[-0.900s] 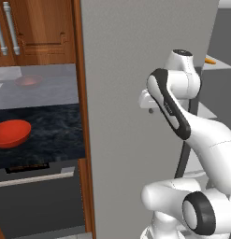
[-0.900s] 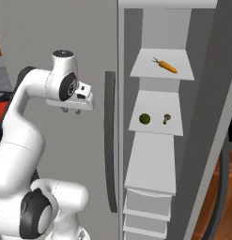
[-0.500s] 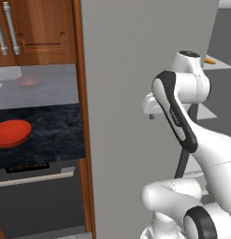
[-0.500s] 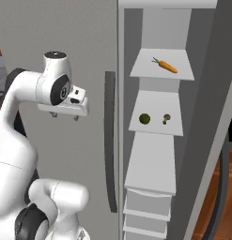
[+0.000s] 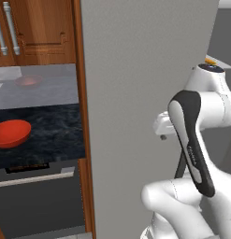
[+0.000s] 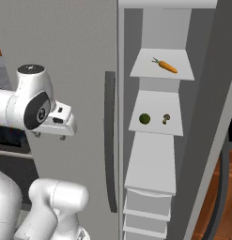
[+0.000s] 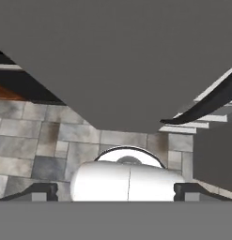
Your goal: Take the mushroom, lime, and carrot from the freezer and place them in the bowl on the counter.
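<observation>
My pincer hangs nearest, pointing down in front of the closed grey panel; its 2 finger tips sit wide apart in the hand view with nothing between them, so it is open and empty. Just right of it runs the dark handle strip, then the open section of the freezer with white shelves. On the middle shelf the lime lies left of the mushroom, near each other but apart. On the shelf above, the carrot lies flat, farther up. Far left, the bowl sits empty on the counter.

All 3 items are yet to be fetched, I judge. Swinging right, my wrist could clip the handle strip or the shelf edge. The lime may roll off when nudged, and the tiny mushroom could slip from a wide grip.
</observation>
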